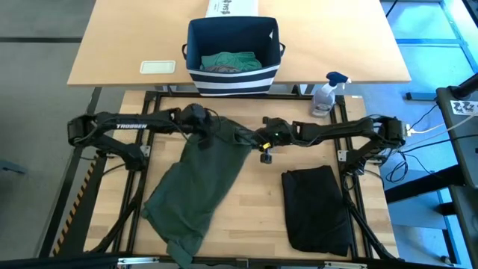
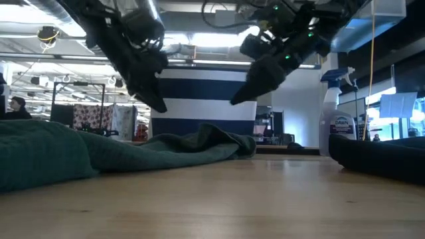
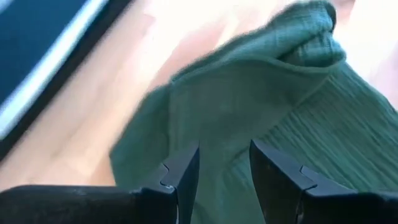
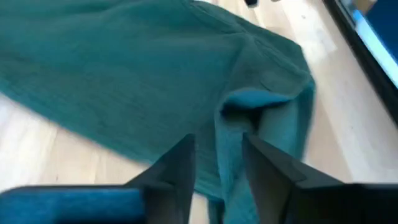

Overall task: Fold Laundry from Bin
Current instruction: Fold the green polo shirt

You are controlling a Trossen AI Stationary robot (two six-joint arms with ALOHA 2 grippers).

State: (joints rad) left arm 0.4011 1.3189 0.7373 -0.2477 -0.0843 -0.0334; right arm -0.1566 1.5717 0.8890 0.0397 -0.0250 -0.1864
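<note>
I see both grippers, left (image 3: pixel 224 171) and right (image 4: pixel 217 165), hovering part-open and empty over the rumpled, ribbed dark green garment (image 1: pixel 198 187) spread on the wooden table (image 1: pixel 261 217) before the striped bin (image 1: pixel 232 56).

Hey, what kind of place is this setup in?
Probably a robotics lab or workshop hall: exposed ceiling ducts, a wooden workbench on a black metal frame with two arms mounted, and a spray bottle beside it.
</note>
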